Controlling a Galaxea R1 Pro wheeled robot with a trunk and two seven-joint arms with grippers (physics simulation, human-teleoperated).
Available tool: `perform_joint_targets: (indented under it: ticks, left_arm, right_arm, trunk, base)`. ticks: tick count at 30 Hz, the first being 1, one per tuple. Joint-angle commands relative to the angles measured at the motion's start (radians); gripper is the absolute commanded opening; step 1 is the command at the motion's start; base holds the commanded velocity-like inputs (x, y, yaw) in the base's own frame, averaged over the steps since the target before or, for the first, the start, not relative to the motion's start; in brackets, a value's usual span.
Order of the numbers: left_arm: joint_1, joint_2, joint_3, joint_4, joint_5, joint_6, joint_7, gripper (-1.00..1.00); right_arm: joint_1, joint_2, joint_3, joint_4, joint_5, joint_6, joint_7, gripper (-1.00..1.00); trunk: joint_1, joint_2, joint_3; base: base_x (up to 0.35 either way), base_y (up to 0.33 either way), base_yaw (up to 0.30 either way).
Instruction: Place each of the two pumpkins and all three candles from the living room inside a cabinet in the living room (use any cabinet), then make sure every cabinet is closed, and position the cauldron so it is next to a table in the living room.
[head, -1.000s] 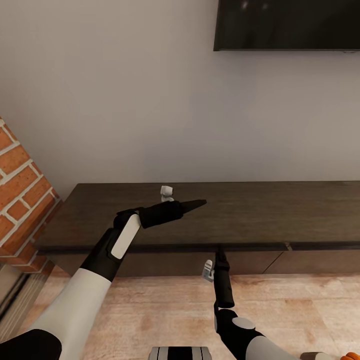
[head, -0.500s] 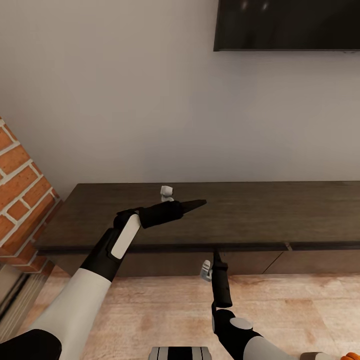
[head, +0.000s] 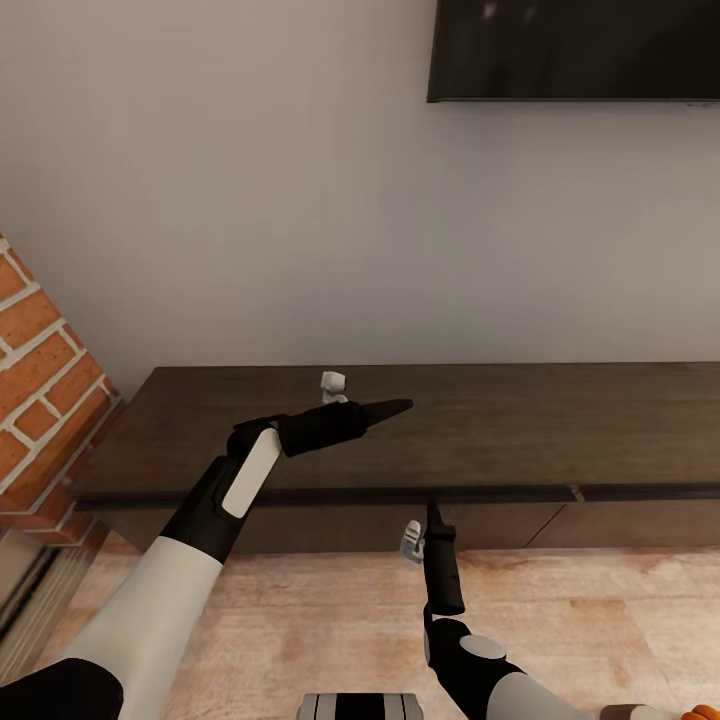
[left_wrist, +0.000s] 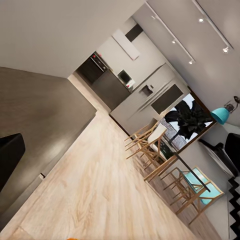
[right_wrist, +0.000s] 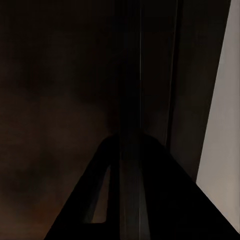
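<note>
Head view, cabinet: the long dark-brown cabinet (head: 480, 430) runs along the wall under a dark screen (head: 575, 50), its drawer fronts all flush.
Head view, right claw: my right claw (head: 432, 512) has its tip at the seam under the cabinet's top edge, fingers closed on the drawer front's edge.
Head view, left claw: my left claw (head: 385, 408) hovers over the cabinet top, wide open and empty.
Head view, pumpkin: an orange sliver (head: 703, 713) at the lower corner is probably a pumpkin on the floor.
Left wrist view: wood floor (left_wrist: 100, 190), distant chairs (left_wrist: 160, 160) and kitchen units.
Right wrist view: my fingers (right_wrist: 125, 200) sit right against dark wood.
Risk: with no handle, I judge my tip could slip off the seam, or jam against the front.
</note>
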Motion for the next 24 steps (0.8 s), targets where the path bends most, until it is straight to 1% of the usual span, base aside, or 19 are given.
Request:
perform_joint_targets:
  ticks: [1,5,24]
  left_arm:
    - [0.000,0.000,0.000,-0.001,0.000,0.000,0.000,1.00]
    - [0.000,-0.001,0.000,-0.001,0.000,0.000,0.000,1.00]
    - [0.000,-0.003,0.000,-0.002,0.000,0.000,0.000,1.00]
  right_arm:
    - [0.001,0.000,-0.003,0.004,-0.009,-0.011,0.006,-1.00]
    - [0.001,0.000,-0.002,0.004,-0.007,-0.013,0.005,-1.00]
    - [0.001,-0.002,-0.002,0.005,-0.007,-0.013,0.005,-1.00]
  trunk:
    - [0.000,0.000,0.000]
    - [0.000,0.000,0.000]
    - [0.000,0.000,0.000]
  base:
    - [-0.072,0.000,0.000]
    - [-0.213,0.000,0.000]
    - [-0.321,0.000,0.000]
